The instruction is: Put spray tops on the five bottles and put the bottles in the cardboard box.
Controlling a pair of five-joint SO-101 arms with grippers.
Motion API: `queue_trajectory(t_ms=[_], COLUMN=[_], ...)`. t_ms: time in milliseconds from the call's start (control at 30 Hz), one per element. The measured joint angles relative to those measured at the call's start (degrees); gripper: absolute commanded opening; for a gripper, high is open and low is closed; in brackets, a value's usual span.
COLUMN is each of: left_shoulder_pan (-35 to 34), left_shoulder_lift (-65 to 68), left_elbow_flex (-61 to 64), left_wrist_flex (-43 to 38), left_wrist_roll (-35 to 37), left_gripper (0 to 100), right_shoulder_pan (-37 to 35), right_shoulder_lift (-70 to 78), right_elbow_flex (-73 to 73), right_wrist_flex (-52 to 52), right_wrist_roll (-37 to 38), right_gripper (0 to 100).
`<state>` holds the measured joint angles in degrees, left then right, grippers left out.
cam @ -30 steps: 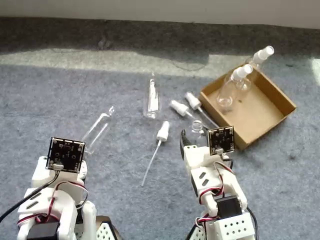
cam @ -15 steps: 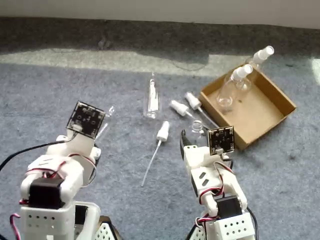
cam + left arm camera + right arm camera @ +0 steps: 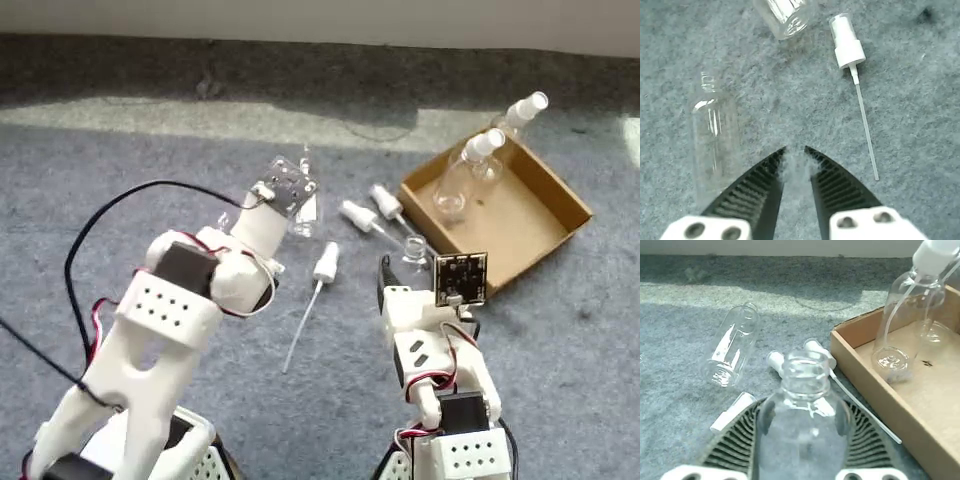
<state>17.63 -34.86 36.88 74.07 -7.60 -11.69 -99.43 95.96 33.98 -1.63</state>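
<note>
My right gripper [image 3: 803, 407] is shut on an upright clear bottle [image 3: 802, 430] with no top, held just in front of the cardboard box [image 3: 555, 235]. Two bottles [image 3: 470, 165] with spray tops lean in the box's far corner. My left gripper [image 3: 795, 150] hangs low over the carpet, slightly open and holding nothing. A topless bottle [image 3: 714, 137] lies right beside one finger, and a spray top [image 3: 847, 45] with a long tube lies on the other side. Another bare bottle [image 3: 307, 205] lies farther out, partly under the left wrist.
Two more spray tops [image 3: 357, 213] [image 3: 385, 200] lie between the far bottle and the box. The left arm [image 3: 190, 285] stretches across the carpet's left middle. Grey carpet [image 3: 560, 340] covers the whole work area; a wall edge runs along the back.
The left arm has lowered and swung forward to the middle, past the lying bottle. The right arm has shifted slightly right with its bottle.
</note>
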Motion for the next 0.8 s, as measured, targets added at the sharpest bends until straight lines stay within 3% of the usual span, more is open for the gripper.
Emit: queue_trajectory(t_ms=[200, 400, 800], left_shoulder_pan=[0.53, 0.88, 8.79], left_shoulder_lift=[14.15, 24.44, 33.49], left_elbow_flex=[-5.27, -11.69, -18.81], left_wrist_flex=[-5.36, -6.24, -6.24], left_wrist_roll=[0.18, 0.18, 10.02], left_gripper=[1, 15, 18], right_shoulder_pan=[0.09, 0.09, 0.09], right_shoulder_lift=[0.0, 0.0, 0.0], right_elbow_flex=[0.0, 0.0, 0.0], right_wrist_flex=[0.0, 0.0, 0.0], right_wrist_roll=[0.0, 0.0, 0.0], right_gripper=[7.4, 7.4, 7.4])
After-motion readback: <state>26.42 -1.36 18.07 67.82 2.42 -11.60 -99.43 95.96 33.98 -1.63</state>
